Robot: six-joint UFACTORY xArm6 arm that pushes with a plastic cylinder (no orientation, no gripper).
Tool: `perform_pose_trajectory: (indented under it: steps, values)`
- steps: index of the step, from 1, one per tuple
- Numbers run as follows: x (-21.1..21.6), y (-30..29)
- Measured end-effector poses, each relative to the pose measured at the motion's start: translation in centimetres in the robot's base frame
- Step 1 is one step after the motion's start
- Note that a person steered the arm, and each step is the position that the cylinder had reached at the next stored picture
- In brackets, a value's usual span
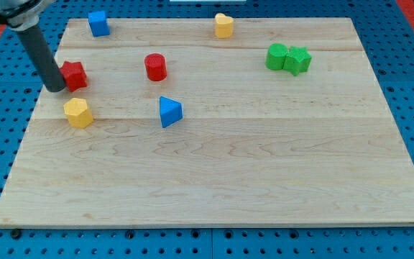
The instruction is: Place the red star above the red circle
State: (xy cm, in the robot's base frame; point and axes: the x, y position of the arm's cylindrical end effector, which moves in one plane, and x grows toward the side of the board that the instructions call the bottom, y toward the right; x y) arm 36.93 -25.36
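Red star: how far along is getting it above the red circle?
Done: nothing yet; the red star sits to the view's left of the red circle, roughly level with it. In hand: my tip is against the star's left side. Left: push the star toward the view's right and top, until it lies above the circle.

My tip (55,89) low at view's left

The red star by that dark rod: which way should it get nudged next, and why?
Probably toward the view's upper right. My tip sits against the red star on its left side, and the red circle lies to the right at about the same height, so the star must climb above it.
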Motion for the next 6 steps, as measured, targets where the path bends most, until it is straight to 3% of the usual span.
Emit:
perform_pose_trajectory:
  steps: [2, 3, 5, 6]
  values:
    - [-6.7, 6.8]
    - [-7.4, 1.4]
    - [-9.0, 11.8]
    - [-9.3, 8.2]
